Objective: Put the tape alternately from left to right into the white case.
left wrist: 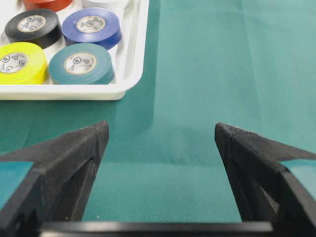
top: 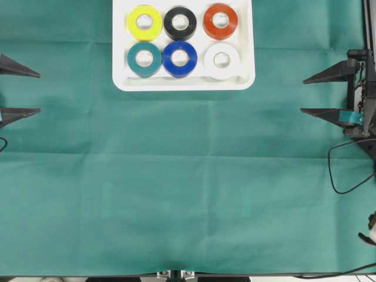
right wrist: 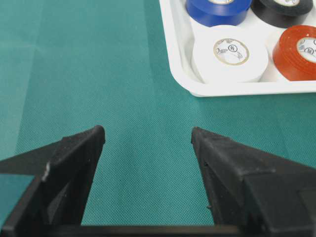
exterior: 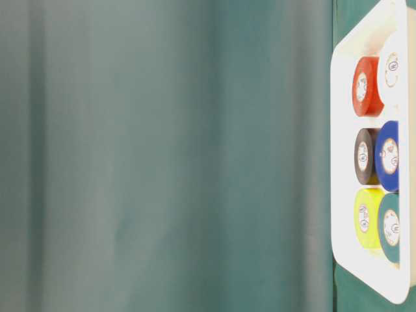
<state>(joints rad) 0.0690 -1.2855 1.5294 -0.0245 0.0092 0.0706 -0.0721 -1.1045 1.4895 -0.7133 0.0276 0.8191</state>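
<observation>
Presently, nearest the overhead camera, the desk (top: 188,200) shows only its green cloth, creased in a few lines and carrying no rolls. Midway up, at the side edges of that view, both arms sit well apart from the work. The left end effector (top: 20,91) stands with its jaws parted and nothing between them; the left wrist view confirms bare cloth in the gap. The right end effector (top: 329,91) is likewise spread wide and holds nothing.

At the far edge lies the white case (top: 120,82), flat on the cloth. All the tape is inside it, each roll lying on its flat face in two rows of three. Near row, left to right: the teal roll (top: 144,59), the blue roll (top: 179,59), the white roll (top: 222,60). Far row: the yellow roll (top: 144,22), the black roll (top: 180,22), the orange-red roll (top: 220,21). Neighbouring rolls sit just beside one another, filling most of the case floor; lying flat, they cannot roll.

Judgement: with no roll left on the cloth and both end effectors empty and clear, the loading appears complete, and the arms' retired positions suit that.

Markings: each core carries a round printed label. On the white roll a UL-style mark appears legible; the remaining print is too small to read.
</observation>
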